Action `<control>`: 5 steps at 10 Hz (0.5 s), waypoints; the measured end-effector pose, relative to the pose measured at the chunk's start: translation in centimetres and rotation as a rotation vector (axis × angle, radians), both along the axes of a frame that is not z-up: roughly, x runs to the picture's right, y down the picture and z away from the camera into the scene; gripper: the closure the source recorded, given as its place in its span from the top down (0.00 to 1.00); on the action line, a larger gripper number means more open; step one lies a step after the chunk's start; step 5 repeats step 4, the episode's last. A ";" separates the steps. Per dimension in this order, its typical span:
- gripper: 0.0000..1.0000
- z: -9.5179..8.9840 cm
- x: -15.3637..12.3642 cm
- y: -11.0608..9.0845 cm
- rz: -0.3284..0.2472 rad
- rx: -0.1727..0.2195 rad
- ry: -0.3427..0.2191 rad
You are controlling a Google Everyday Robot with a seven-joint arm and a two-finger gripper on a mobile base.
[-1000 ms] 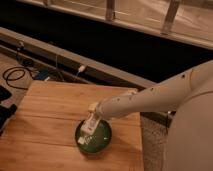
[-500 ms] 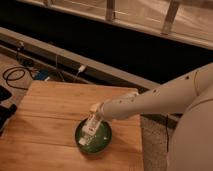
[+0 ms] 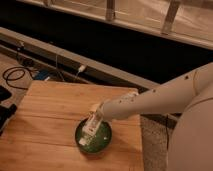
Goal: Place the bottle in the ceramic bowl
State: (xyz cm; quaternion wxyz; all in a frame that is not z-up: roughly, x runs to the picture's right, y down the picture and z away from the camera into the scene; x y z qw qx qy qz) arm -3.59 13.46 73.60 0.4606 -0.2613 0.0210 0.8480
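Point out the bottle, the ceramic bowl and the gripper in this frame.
bottle (image 3: 91, 125): camera view, on its white body, over the bowl.
ceramic bowl (image 3: 102, 141): camera view, on its glossy green inside.
gripper (image 3: 96, 114): camera view, at the arm's tip, by the bottle's upper end.

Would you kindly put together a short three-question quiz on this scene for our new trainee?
1. True or false: the bottle is over the ceramic bowl.
2. What does the bowl sit on? A) wooden table B) the floor C) a metal shelf
3. Fill in: the pincer is at the bottle's ____ end.

Key:
1. True; the bottle tilts down into the bowl.
2. A.
3. Upper; the arm reaches in from the right, and the pincer sits above the bowl's rim.
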 end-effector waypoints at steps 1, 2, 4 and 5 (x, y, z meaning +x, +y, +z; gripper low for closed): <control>0.75 0.0 0.0 0.0 0.000 0.000 0.000; 0.79 0.0 0.0 0.0 0.000 0.000 0.000; 0.80 0.0 0.1 0.0 0.001 0.000 0.001; 0.80 0.0 0.1 0.0 0.001 0.000 0.001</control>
